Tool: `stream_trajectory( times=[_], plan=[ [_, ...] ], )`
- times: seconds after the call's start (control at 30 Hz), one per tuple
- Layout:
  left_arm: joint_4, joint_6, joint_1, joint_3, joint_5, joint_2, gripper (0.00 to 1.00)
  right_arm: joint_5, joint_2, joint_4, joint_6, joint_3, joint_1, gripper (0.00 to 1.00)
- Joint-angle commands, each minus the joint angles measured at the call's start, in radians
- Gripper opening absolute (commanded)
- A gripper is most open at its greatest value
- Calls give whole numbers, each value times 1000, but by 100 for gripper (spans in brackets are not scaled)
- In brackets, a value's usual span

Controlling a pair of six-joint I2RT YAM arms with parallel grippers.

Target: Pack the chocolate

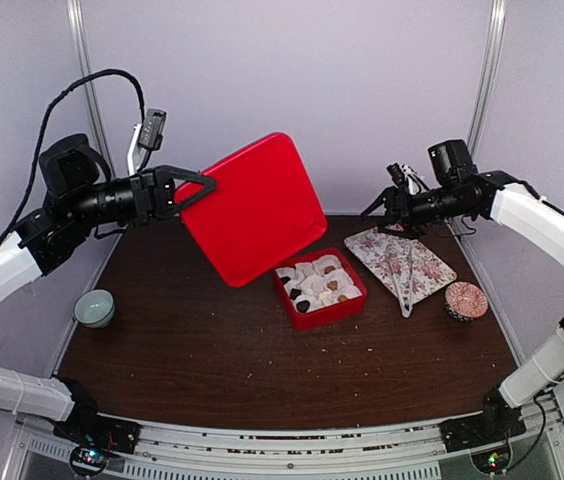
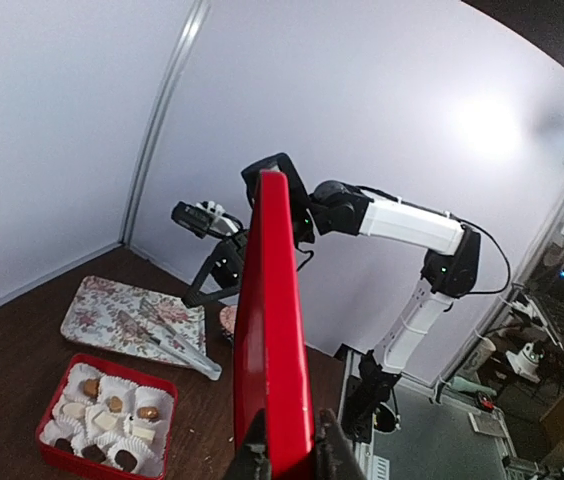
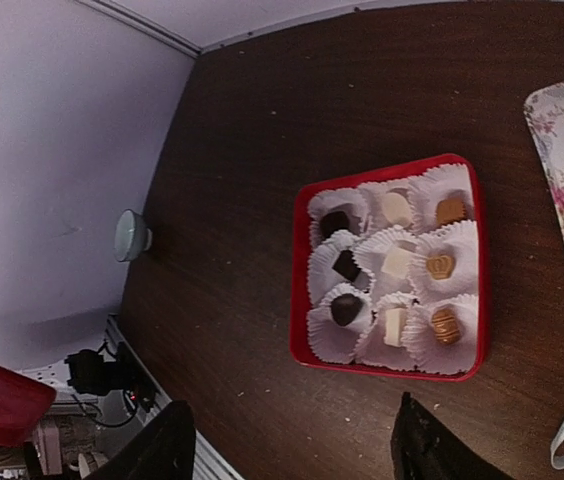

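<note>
The left pincer [image 1: 205,186] is clamped on the edge of a red lid [image 1: 257,205], its two fingers pressed against either face of the panel. It holds the lid up in the air, on edge and tilted, above the back left part of the desk [image 1: 212,350]. From the left wrist the lid [image 2: 272,330] rises as a narrow red strip straight out of the pincer [image 2: 284,455].

The right pincer [image 1: 372,211] hangs over the back right of the desk with its jaws spread wide and nothing between them. In the right wrist view its two dark fingers [image 3: 162,445] sit well apart at the bottom edge.

Below and between the arms a red box [image 1: 327,318] stands uncovered on the desk, its rim [image 3: 297,280] framing nine white paper cups [image 3: 362,340] in three rows. The chocolate [image 3: 346,309] lies in those cups, one piece each: a row of dark pieces, a row of pale ones and a row of tan ones.

Just to the right of the box is a floral tray [image 1: 432,262] with metal tongs [image 1: 403,288] lying across it. A round patterned bowl [image 1: 465,300] rests near the tray's right corner; whether they touch I cannot tell. A small pale bowl [image 1: 94,307] sits at the desk's left edge, well apart from the box.
</note>
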Motion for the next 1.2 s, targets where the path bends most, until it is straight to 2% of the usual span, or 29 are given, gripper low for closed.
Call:
stream_trajectory(
  times=[0.0, 0.1, 0.23, 0.53, 0.7, 1.17],
  plan=[
    [125, -107, 55, -42, -97, 16, 5, 190, 152, -106, -123, 85, -1, 69],
    [121, -118, 73, -51, -136, 42, 6, 255, 256, -128, -163, 151, 0, 72],
    [126, -134, 92, -75, -166, 60, 6, 266, 404, -149, -184, 256, -1, 75],
    [189, -223, 183, -191, -266, 48, 7, 186, 648, -78, -112, 451, 0, 80],
    [223, -259, 215, -255, -323, 37, 7, 141, 717, -8, -52, 439, 2, 80],
    [352, -329, 244, -291, -354, 103, 8, -38, 661, 234, 99, 227, 102, 74]
  ],
)
